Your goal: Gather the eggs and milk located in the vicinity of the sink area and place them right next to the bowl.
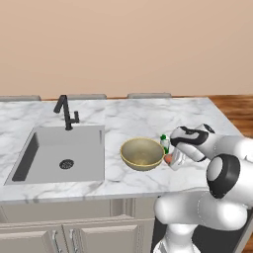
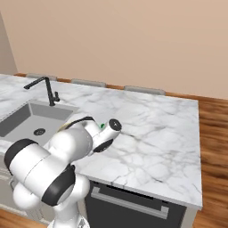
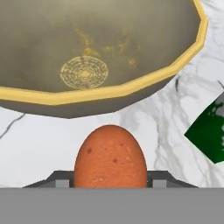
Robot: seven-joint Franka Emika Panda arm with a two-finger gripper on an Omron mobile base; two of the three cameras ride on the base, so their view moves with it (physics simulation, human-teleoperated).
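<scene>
The tan-yellow bowl (image 1: 142, 152) stands on the marble counter to the right of the sink (image 1: 64, 154). My gripper (image 1: 170, 160) reaches down at the bowl's right side, and its fingers hug an orange-red egg (image 1: 168, 159). In the hand view the egg (image 3: 109, 155) sits between the two dark fingertips (image 3: 61, 180), just in front of the bowl (image 3: 100, 57) and low over the counter. The milk (image 1: 164, 143), pale with a green cap, stands just behind the gripper next to the bowl. Its green marking (image 3: 210, 131) shows at the right of the hand view.
A black faucet (image 1: 66, 112) rises behind the grey sink basin. To the right, the marble counter (image 2: 156, 129) runs to its edge, with wooden floor (image 2: 213, 147) beyond. My arm's white links cover the counter's front edge near the bowl.
</scene>
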